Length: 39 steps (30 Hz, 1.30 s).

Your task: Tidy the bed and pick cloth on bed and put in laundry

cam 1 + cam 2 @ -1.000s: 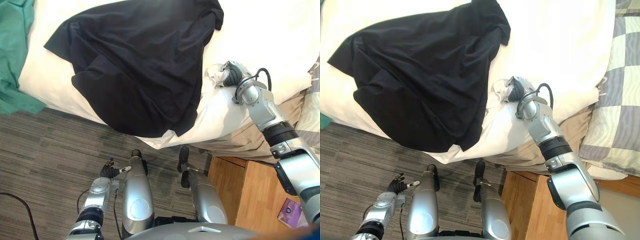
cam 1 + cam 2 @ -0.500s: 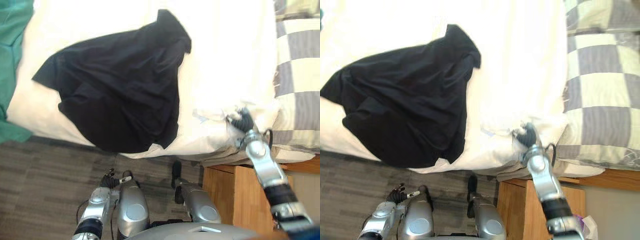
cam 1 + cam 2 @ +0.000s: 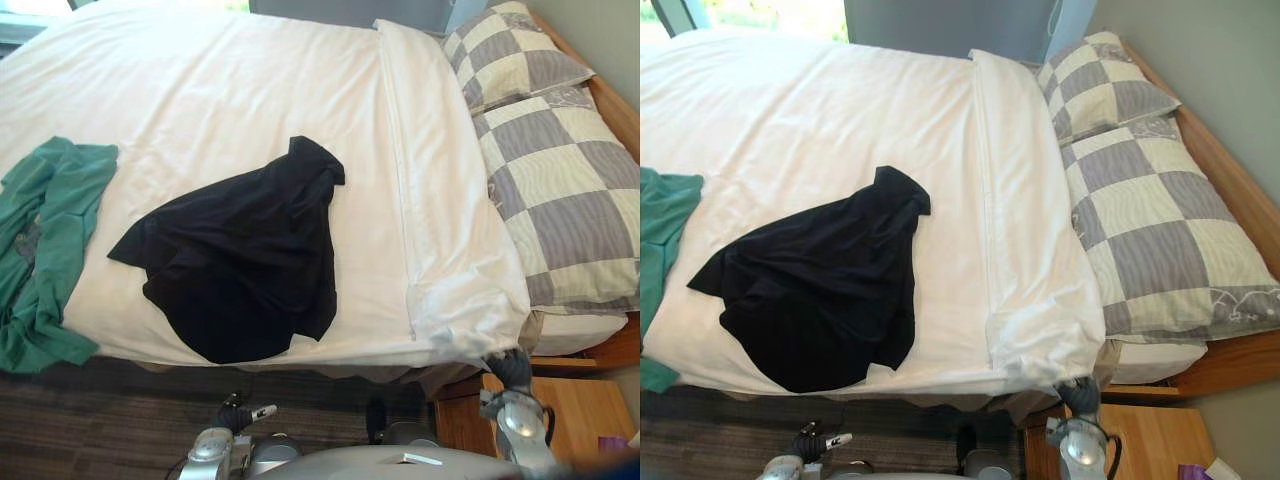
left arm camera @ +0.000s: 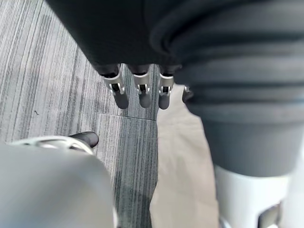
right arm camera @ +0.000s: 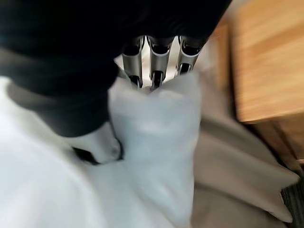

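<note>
The black garment (image 3: 240, 270) lies spread on the white duvet (image 3: 250, 100) near the bed's front edge, with its long axis diagonal and its narrow end pointing toward the bed's far side, while the right hand (image 3: 513, 370) pinches the duvet's near corner and the left hand (image 3: 232, 415) hangs loose-fingered over the carpet (image 4: 57, 85).

The bed (image 3: 230, 90), under a smooth white cover (image 3: 440, 270), carries a black cloth (image 3: 240, 260) spread near its front edge, a green cloth (image 3: 50, 240) which hangs partly over that edge at the left, and two checked pillows (image 3: 560, 220) one behind the other at its right end.
</note>
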{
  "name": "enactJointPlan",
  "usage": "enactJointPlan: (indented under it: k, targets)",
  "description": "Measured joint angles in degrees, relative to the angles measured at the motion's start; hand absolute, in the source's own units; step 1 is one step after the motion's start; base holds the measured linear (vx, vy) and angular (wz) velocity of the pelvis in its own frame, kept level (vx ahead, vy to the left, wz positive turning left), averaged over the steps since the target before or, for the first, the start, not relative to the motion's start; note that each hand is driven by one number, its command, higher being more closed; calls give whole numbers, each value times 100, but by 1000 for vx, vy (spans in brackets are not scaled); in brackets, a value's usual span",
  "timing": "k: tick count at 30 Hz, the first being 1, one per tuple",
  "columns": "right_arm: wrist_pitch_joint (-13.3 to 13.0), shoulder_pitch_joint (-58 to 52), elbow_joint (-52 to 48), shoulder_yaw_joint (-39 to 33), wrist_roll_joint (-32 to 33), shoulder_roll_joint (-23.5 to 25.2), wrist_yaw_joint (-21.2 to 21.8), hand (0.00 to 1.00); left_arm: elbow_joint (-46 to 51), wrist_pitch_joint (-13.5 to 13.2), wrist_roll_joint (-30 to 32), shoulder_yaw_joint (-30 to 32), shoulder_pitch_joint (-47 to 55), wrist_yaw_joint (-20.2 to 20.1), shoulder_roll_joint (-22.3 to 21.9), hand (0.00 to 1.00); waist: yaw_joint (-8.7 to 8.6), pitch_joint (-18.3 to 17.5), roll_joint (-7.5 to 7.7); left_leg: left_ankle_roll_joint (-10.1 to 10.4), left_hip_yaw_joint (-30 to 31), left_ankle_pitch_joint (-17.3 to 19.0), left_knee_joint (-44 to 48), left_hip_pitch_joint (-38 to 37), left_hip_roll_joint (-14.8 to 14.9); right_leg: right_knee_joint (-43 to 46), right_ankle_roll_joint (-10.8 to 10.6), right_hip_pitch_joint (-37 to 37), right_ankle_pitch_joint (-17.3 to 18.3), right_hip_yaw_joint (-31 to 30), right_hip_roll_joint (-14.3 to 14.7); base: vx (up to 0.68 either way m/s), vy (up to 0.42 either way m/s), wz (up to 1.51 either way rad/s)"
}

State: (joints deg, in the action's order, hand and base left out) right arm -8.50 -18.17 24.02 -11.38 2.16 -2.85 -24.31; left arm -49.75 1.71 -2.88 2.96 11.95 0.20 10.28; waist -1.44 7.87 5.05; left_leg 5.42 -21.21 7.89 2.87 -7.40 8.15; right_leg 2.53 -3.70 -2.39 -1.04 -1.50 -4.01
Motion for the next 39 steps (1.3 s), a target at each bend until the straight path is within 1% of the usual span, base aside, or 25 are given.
enactJointPlan:
  k: [2, 4, 6, 10, 12, 13, 14, 16, 17, 18, 19, 20, 21, 23, 24, 25, 26, 27, 29, 30, 32, 33, 36, 38, 39]
  targets:
    - [-39, -48, 353, -367, 159, 59, -285, 0, -56, -40, -32, 67, 134, -23, -50, 0, -58, -15, -39, -5, -84, -26, -147, -167, -20, -39, -7, 78, -6, -88, 0, 44, 31, -22]
    - [-137, -260, 793, -788, 527, 85, -498, 0, -188, -97, -68, 302, 273, -87, -179, 0, -76, -108, -128, -18, -254, -39, -290, -349, -34, -56, -5, 136, -13, -164, -1, 79, 39, -24]
    - [-230, -469, 1033, -1116, 871, 161, -537, 0, -245, -136, -103, 533, 350, -206, -299, 0, -75, -158, -207, -32, -358, -23, -337, -483, -35, -62, -13, 212, -3, -224, 10, 109, 51, -22]
    - [-416, -684, 1315, -1599, 1411, 295, -533, 0, -246, -285, -106, 928, 363, -446, -469, 0, -88, -227, -258, -7, -502, -4, -419, -674, -40, -78, -27, 308, 21, -240, 24, 60, 17, -12]
    - [-515, -667, 1311, -1766, 1506, 297, -534, 0, -243, -316, -108, 994, 362, -525, -497, 0, -78, -287, -280, -6, -530, -3, -439, -699, -40, -79, -27, 314, 22, -232, 29, 9, -3, -4]
    - [-556, -637, 1294, -1829, 1565, 293, -537, 100, -230, -316, -109, 1060, 362, -536, -521, 0, -69, -303, -263, -5, -542, -2, -448, -738, -38, -79, -29, 346, 25, -224, 33, 0, 0, 0]
    - [-594, -583, 1257, -1969, 1570, 292, -555, 100, -229, -314, -110, 1123, 371, -554, -530, 0, -61, -317, -299, 5, -562, 4, -456, -779, -31, -79, -30, 382, 37, -221, 39, 0, 0, 0]
    - [-631, -539, 916, -2099, 1611, 289, -605, 100, -228, -309, -113, 1130, 380, -639, -526, 0, -50, -421, -278, 15, -589, 12, -452, -791, -25, -76, -19, 391, 51, -220, 41, -20, -17, -1]
    - [-713, -495, 505, -2193, 1725, 273, -565, 100, -222, -296, -117, 1138, 379, -657, -525, 0, -56, -443, -293, 18, -605, 22, -443, -792, -24, -69, -15, 391, 59, -221, 40, -43, -30, -3]
    - [-808, -454, 184, -2220, 1857, 227, -460, 100, -209, -264, -139, 1141, 377, -659, -525, 0, -57, -465, -253, 15, -618, 38, -428, -791, -19, -55, -10, 391, 67, -222, 39, -71, -39, -4]
    - [-906, -409, -305, -2242, 1958, 147, -280, 100, -207, -210, -239, 1141, 385, -659, -525, 0, -57, -471, -289, 12, -628, 67, -391, -783, -11, -41, 10, 391, 87, -222, 38, -53, -27, -4]
    - [-982, -403, -572, -2246, 2029, 100, -146, 100, -207, -193, -258, 1137, 392, -659, -529, 0, -57, -483, -283, 11, -635, 83, -371, -781, -7, -35, 15, 391, 95, -222, 39, -58, -40, -1]
    - [-1079, -336, -1154, -2245, 2154, -47, 236, 100, -207, -179, -274, 1120, 404, -658, -537, 0, -61, -512, -285, 19, -639, 106, -365, -783, -6, -8, 9, 386, 131, -221, 38, -33, -30, 1]
    - [-1127, -247, -1715, -2248, 2392, -217, 693, 100, -203, -135, -279, 1124, 405, -657, -539, 0, -71, -513, -281, 49, -645, 147, -367, -782, -7, -7, 36, 382, 170, -221, 36, 0, 0, 0]
    - [-1124, -128, -1981, -2260, 2596, -328, 1037, 100, -203, -78, -278, 1116, 406, -655, -515, 0, -72, -516, -278, 51, -646, 141, -369, -781, -7, -2, 39, 380, 166, -219, 36, 0, 0, 0]
    - [-1113, 13, -2106, -2271, 2736, -385, 1273, 100, -202, -65, -281, 1108, 419, -652, -516, 0, -76, -527, -279, 7, -643, 112, -368, -783, -7, 11, 15, 379, 158, -214, 36, 0, 0, 0]
    - [-1059, 119, -2133, -2272, 2847, -419, 1428, 100, -203, -55, -286, 1095, 424, -643, -516, 0, -81, -532, -276, 6, -638, 110, -369, -783, -8, 18, 6, 377, 156, -208, 33, 13, -20, 4]
    - [-897, 267, -2137, -2280, 3110, -446, 1670, 100, -202, -13, -360, 1049, 422, -632, -516, 0, -82, -554, -315, 7, -628, 110, -369, -783, -12, 27, -1, 377, 161, -193, 25, 24, -14, 6]
    - [-665, 405, -2136, -2278, 3488, -443, 1944, 100, -203, 43, -497, 1043, 427, -619, -519, 0, -81, -559, -325, 7, -587, 107, -372, -781, -28, 34, -24, 380, 178, -149, 5, 40, -9, 11]
    - [-518, 485, -2137, -2273, 3766, -443, 2109, 100, -203, 69, -520, 1040, 433, -614, -526, 0, -78, -554, -359, 7, -537, 107, -370, -778, -36, 45, -38, 393, 189, -115, -12, 54, -5, 17]
    - [-384, 639, -2172, -2197, 4181, -442, 2333, 100, -203, 141, -577, 993, 430, -611, -556, 0, -79, -553, -363, 6, -484, 106, -364, -792, -55, 64, -51, 433, 204, -62, -40, 38, -3, 15]
    - [-259, 752, -2316, -2058, 4405, -443, 2364, 100, -203, 206, -628, 991, 411, -610, -582, 0, -77, -521, -413, 6, -474, 106, -337, -796, -69, 65, -47, 464, 216, -42, -68, 9, -1, 9]
    - [-87, 1026, -2505, -1663, 4839, -443, 2348, 100, -175, 382, -673, 891, 309, -602, -588, 0, -69, -392, -428, 3, -315, 107, -252, -771, -129, 269, -99, 490, 365, 119, -192, -29, -9, 28]
    - [-64, 1401, -2508, -1376, 4983, -446, 2215, 100, -80, 451, -726, 754, 250, -557, -572, 0, -15, -289, -463, -31, -252, 128, -231, -716, -163, 482, -107, 378, 475, 167, -241, -95, -21, 24]
    - [-66, 1714, -2507, -1182, 5057, -458, 2094, 100, -38, 513, -741, 622, 125, -474, -521, 0, 42, -246, -463, -70, -172, 151, -135, -478, -198, 657, -106, 134, 532, 167, -273, -133, -44, 16]
